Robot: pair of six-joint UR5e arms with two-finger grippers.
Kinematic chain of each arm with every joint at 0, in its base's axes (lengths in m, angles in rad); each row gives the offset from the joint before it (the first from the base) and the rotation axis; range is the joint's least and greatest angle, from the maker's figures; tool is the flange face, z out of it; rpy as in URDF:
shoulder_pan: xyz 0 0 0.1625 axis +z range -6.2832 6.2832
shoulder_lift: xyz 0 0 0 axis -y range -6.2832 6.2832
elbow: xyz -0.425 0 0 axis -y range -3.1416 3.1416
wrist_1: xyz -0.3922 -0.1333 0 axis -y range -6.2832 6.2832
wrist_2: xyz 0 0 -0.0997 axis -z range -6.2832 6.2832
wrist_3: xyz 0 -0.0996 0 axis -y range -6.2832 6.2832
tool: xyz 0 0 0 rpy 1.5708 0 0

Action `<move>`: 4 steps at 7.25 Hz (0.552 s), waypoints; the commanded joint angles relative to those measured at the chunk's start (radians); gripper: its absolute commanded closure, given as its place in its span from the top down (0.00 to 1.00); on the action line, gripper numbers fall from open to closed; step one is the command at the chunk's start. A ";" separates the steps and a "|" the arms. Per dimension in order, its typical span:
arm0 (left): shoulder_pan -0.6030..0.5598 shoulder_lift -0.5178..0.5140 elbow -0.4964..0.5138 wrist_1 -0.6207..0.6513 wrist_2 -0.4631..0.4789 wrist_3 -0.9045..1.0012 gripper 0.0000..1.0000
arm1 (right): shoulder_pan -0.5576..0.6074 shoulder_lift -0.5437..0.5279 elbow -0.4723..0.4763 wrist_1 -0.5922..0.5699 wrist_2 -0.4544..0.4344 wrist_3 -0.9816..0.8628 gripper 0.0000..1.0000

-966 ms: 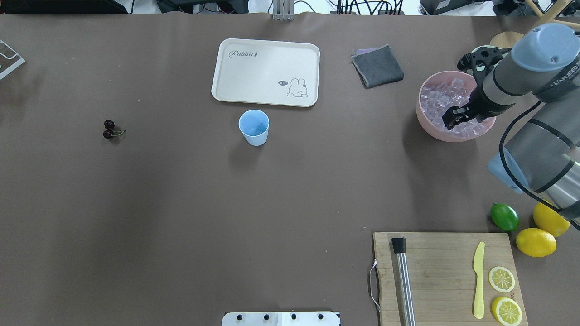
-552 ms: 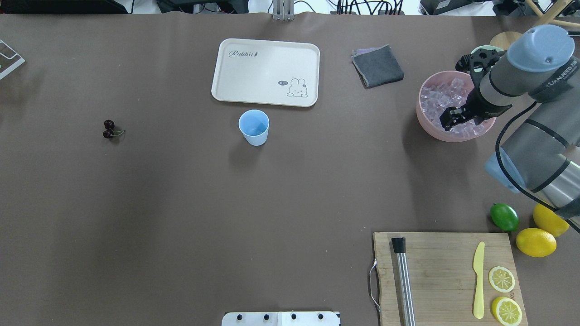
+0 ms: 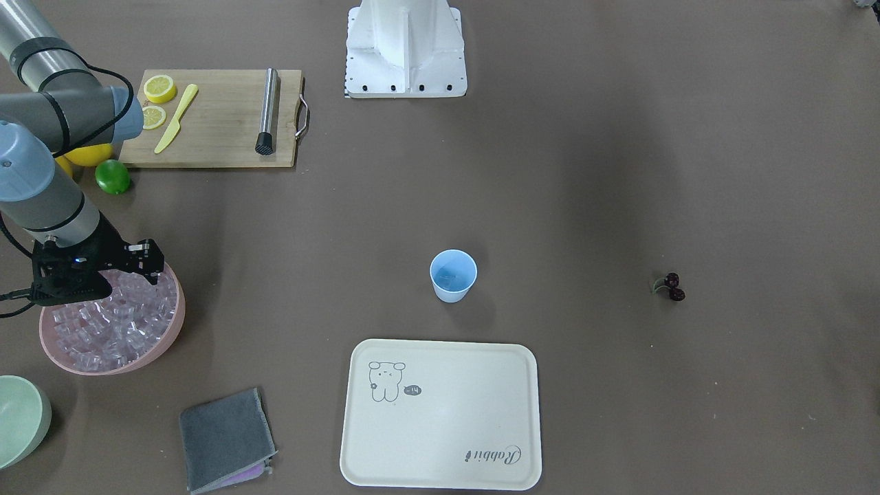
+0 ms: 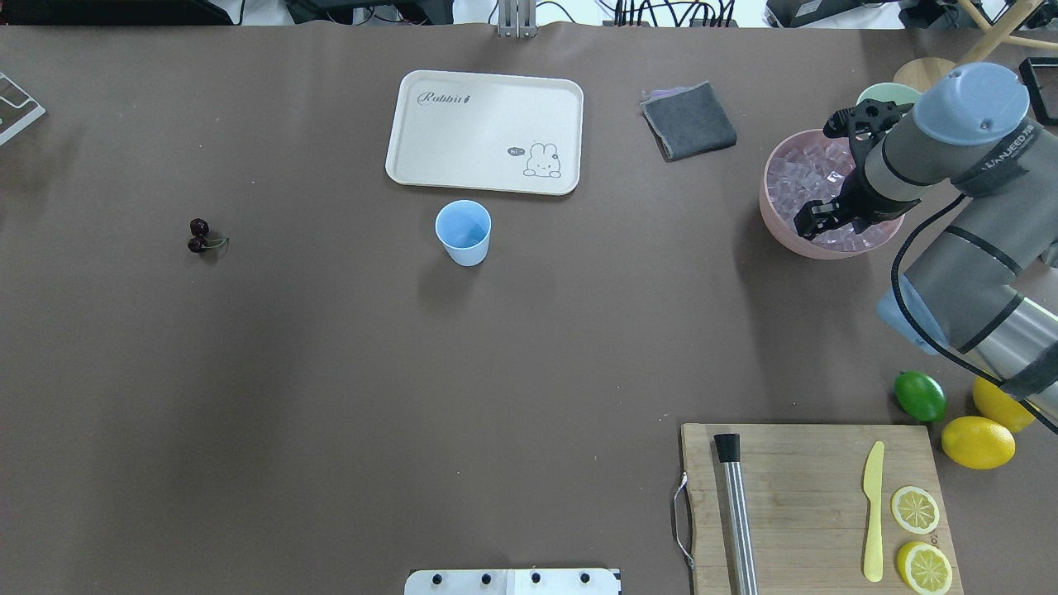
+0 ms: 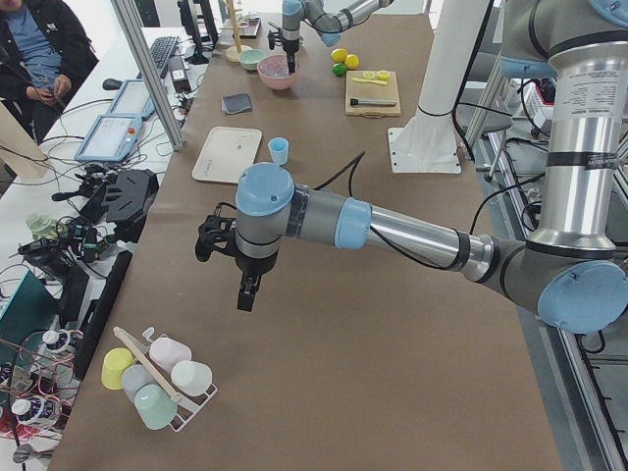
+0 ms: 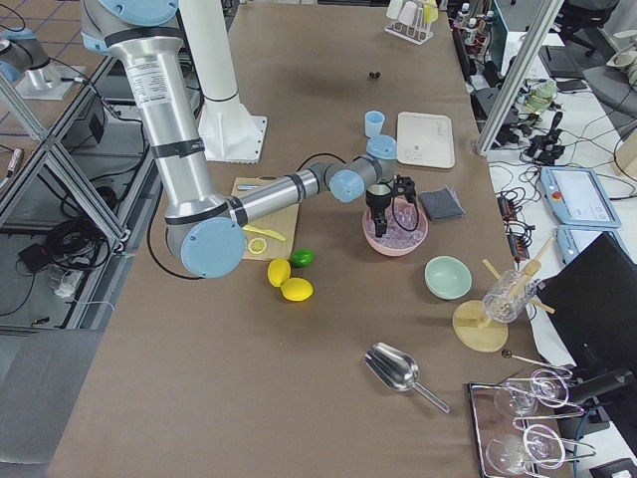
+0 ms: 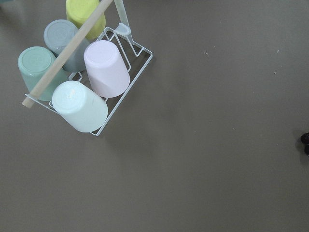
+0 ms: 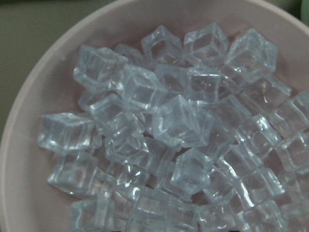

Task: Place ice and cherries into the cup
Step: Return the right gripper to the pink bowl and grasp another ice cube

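The light-blue cup stands upright mid-table, in front of the tray; it also shows in the front view. The cherries lie alone far to the left. The ice fills a pink bowl at the right. My right gripper points down into the bowl's near side, just over the ice; its jaws look apart and hold nothing. My left gripper shows only in the left side view, hovering over bare table; I cannot tell whether it is open.
A cream tray and a grey cloth lie at the back. A cutting board with muddler, knife and lemon slices sits front right, beside a lime and lemons. A pale green bowl is beyond the pink bowl. A cup rack is under my left wrist.
My right gripper has shifted a little left over the pink bowl and come lower toward the ice. The cup and the cherries have not moved.
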 commanded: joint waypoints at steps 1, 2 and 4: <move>0.000 -0.001 0.002 0.000 0.000 0.000 0.98 | -0.001 0.007 -0.004 0.009 0.002 0.003 0.30; 0.000 0.000 0.001 0.000 0.000 0.000 0.98 | -0.001 0.010 0.002 0.003 0.019 0.002 0.17; 0.000 0.000 -0.004 0.000 -0.001 0.000 0.98 | 0.019 0.044 0.016 -0.038 0.061 0.000 0.17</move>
